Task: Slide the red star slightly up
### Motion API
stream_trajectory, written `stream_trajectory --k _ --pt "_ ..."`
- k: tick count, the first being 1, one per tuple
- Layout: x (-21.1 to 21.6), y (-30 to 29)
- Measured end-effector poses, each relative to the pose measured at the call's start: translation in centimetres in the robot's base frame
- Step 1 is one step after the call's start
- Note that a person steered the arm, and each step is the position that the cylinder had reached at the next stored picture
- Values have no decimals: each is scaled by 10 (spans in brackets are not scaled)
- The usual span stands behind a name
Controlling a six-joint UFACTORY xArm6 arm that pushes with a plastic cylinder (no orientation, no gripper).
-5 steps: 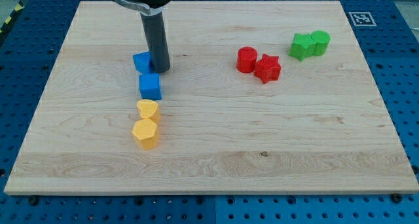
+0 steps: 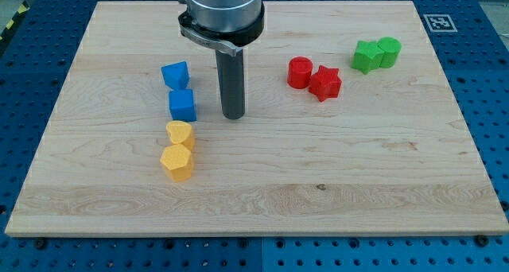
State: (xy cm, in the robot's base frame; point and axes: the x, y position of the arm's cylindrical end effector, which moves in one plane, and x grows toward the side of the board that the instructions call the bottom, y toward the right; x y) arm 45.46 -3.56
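Note:
The red star (image 2: 325, 83) lies on the wooden board (image 2: 262, 192) right of centre, touching a red cylinder (image 2: 300, 72) at its upper left. My tip (image 2: 233, 115) rests on the board well to the left of the red star, at a slightly lower level. It stands just right of the blue cube (image 2: 182, 105), with a gap between them.
A blue block (image 2: 175, 74) sits above the blue cube. Two yellow blocks (image 2: 180, 134) (image 2: 176, 162) lie below the cube in a column. Two green blocks (image 2: 367, 56) (image 2: 389, 51) touch each other at the upper right. A fiducial tag (image 2: 437, 22) marks the board's top right corner.
My tip has moved right and down, away from the upper blue block to beside the blue cube. No block has moved.

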Motion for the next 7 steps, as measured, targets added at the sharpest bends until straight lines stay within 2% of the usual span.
stream_trajectory --k 1,2,3,7 --pt "-3 17" --pt "-14 76" --pt "-15 100" --pt "-16 117"
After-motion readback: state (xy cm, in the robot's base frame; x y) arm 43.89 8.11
